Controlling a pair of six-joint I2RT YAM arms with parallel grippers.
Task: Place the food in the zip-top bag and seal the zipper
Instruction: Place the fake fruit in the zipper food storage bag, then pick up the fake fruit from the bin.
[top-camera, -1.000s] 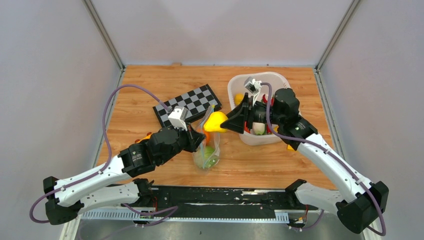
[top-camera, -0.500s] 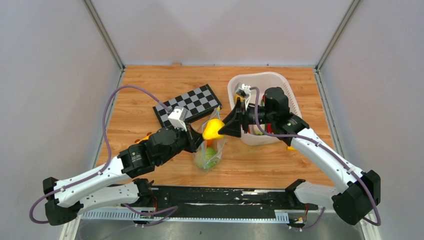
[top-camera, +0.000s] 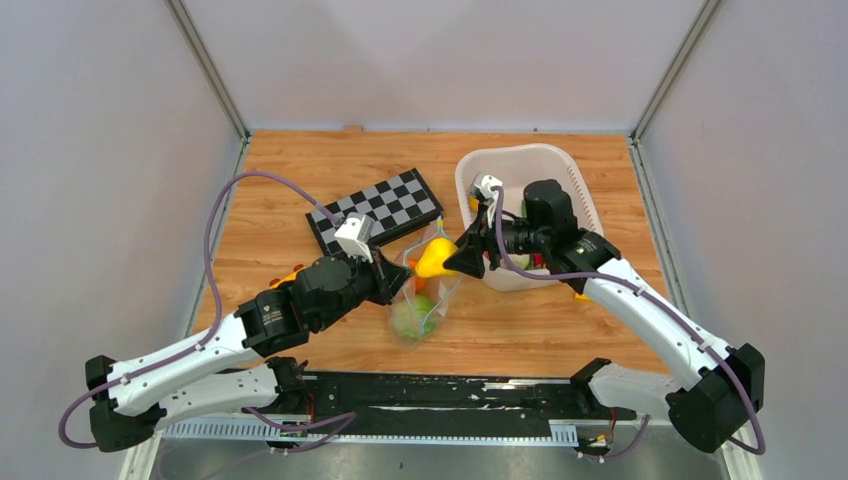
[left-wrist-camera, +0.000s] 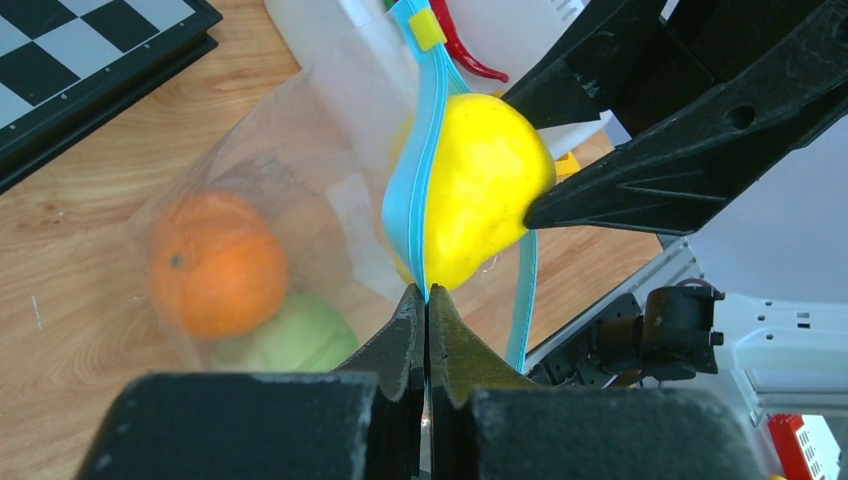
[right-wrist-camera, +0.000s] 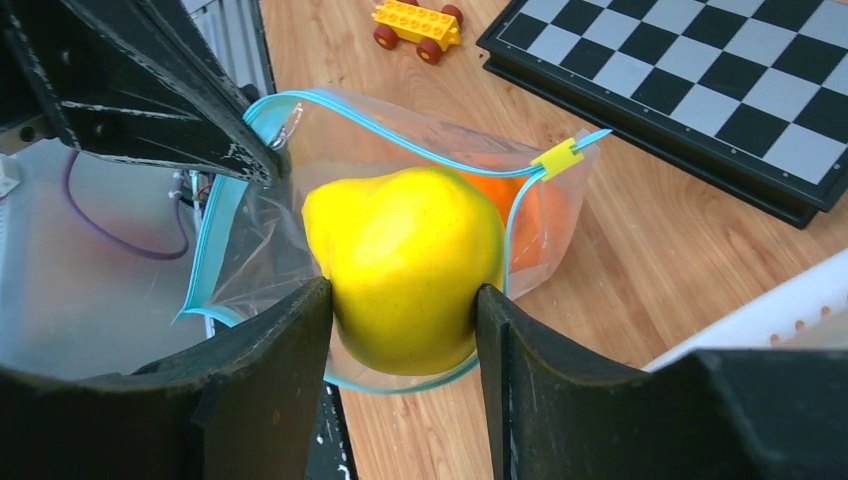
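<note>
The smooth orange (left-wrist-camera: 215, 265) and green cabbage (left-wrist-camera: 295, 340) already lay inside the clear, crinkly zip-top bag (top-camera: 418, 318) near the bench's (top-camera: 290, 165) near edge. The left jaws pinched its teal zipper (left-wrist-camera: 408, 200); the right jaws held the glossy yellow pear (right-wrist-camera: 405, 265) at the mouth. More food sat in the white basket (top-camera: 520, 157), sealing not yet done

Wooden table (top-camera: 290, 170), chessboard (top-camera: 378, 208), basket (top-camera: 520, 150), toy car (right-wrist-camera: 415, 25), bag (left-wrist-camera: 290, 150)

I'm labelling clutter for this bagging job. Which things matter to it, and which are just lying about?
Job: bag, zipper, yellow fruit, orange, green fruit, basket holding more food.
Lying about: chessboard, toy car.
</note>
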